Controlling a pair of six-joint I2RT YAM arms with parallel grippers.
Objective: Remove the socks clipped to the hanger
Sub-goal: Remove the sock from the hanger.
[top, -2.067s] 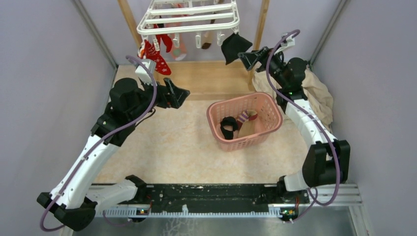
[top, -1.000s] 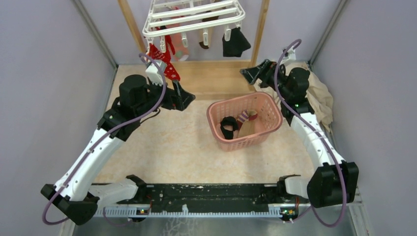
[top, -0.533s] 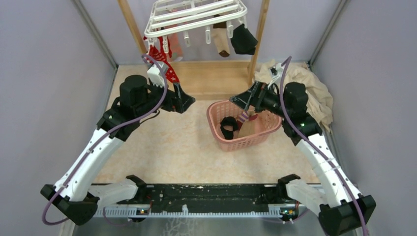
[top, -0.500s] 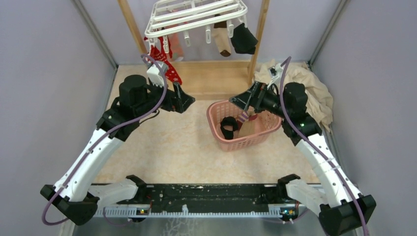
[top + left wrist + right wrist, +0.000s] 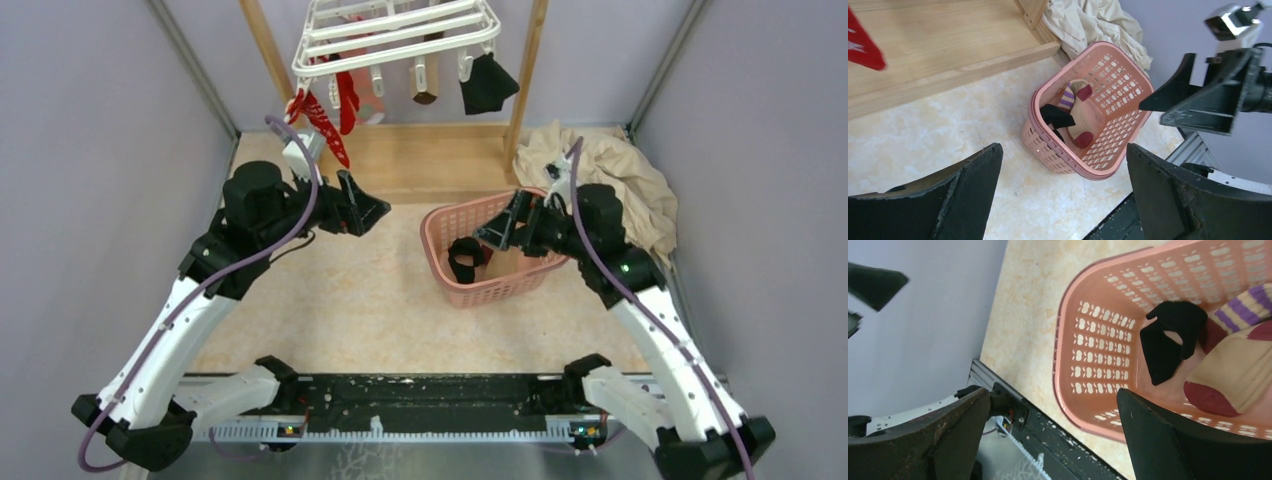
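The white plastic hanger (image 5: 395,35), a rectangular rack of parallel bars with small clips dangling beneath, hangs tilted at the far end of the table (image 5: 350,300), between two wooden posts (image 5: 265,45). Five socks are clipped to it. On the left is a red sock (image 5: 322,115) with a white pattern, beside it a second red one, and next to that a pale pinkish sock (image 5: 372,108) whose print is too small to read. Nearer the middle is a beige sock with a dark brown toe (image 5: 424,90), and at the right corner a black sock (image 5: 487,85). The left gripper (image 5: 368,210) is held in the air below and in front of the patterned red sock, apart from it. Its fingers (image 5: 948,200) are spread wide with nothing between them. The right gripper (image 5: 497,232) hangs over the pink lattice basket (image 5: 440,225), which stands on the table right of centre. Its jaws are also wide apart and empty. Three more socks lie in the basket: a folded black basket sock (image 5: 1168,340), a purple-and-beige striped sock (image 5: 1243,305) and a beige sock with maroon toe (image 5: 1228,380). A crumpled beige cloth (image 5: 610,170) lies behind the basket by the right post.
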